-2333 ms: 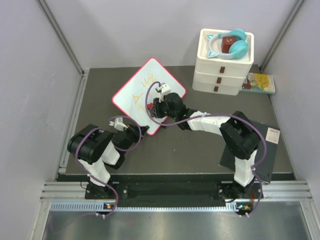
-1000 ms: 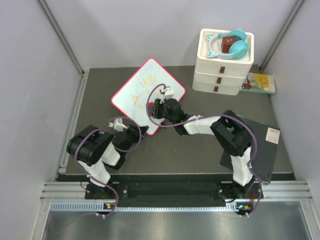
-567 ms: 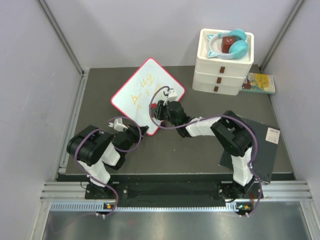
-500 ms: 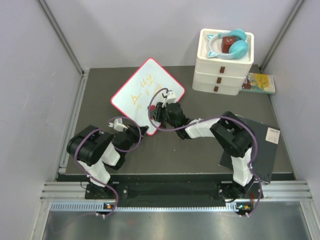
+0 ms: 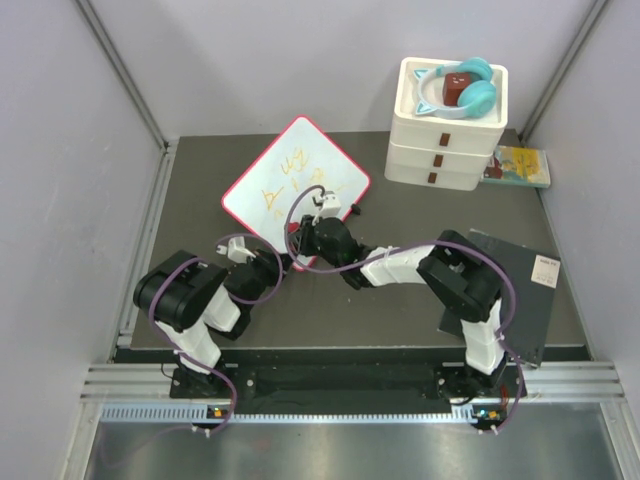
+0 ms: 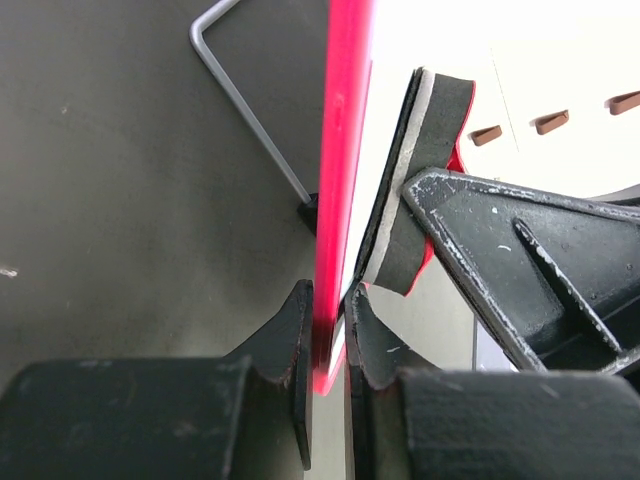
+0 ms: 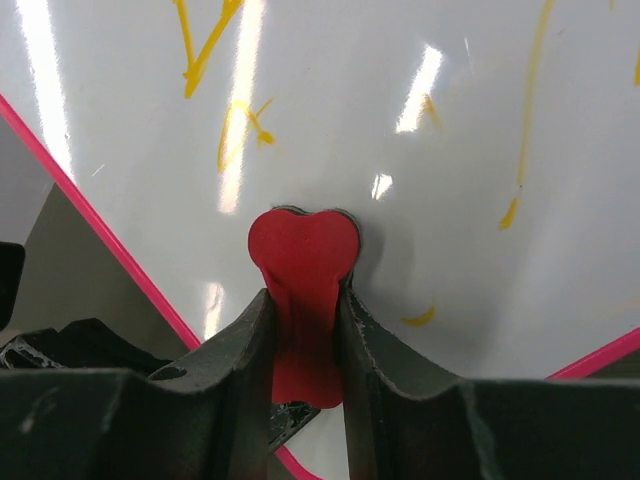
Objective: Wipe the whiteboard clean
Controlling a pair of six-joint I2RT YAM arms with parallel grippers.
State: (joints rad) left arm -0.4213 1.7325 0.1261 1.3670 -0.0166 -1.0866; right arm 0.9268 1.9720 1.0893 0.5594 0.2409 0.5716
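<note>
Between the fingers (image 6: 292, 350) of the left gripper (image 6: 328, 330), the thin pink-red rim of the whiteboard (image 6: 345, 120), pinched tight from both sides. Seen edge-on from there, with the white face to the right of the fingers and the back to the left. Behind the back, a thin wire leg (image 6: 250, 115), bent at the top and reaching down to the dark table (image 6: 120, 200).

Just up and to the right of those fingers, the eraser (image 6: 420, 180): black felt with a white layer and a red top, touching the white face of the board.

Between the fingers (image 7: 240, 350) of the right gripper (image 7: 303, 298), that same eraser (image 7: 303, 245), squeezed on both sides, with its red heart-shaped top poking out past the fingertips. Right under and all around it, the shiny white face of the whiteboard (image 7: 400, 150). Yellow scribbles (image 7: 225, 120) a little beyond the heart, more off to the right. Pink rim down at the left, close to the left finger.

From above: left gripper (image 5: 285, 262) at the corner of the whiteboard (image 5: 290, 170) nearest the arms, right gripper (image 5: 315, 222) just beyond it, over the lower part of the board. Board turned like a diamond, far from the arm bases, toward the back of the table (image 5: 400, 300).

Well off to the right of both grippers, a white drawer stack (image 5: 445, 150) with teal headphones (image 5: 460, 95) on top. Beside it, farther right, a small book (image 5: 520, 165). Near the right arm's base, a dark grey sheet (image 5: 530, 300) lying flat.
</note>
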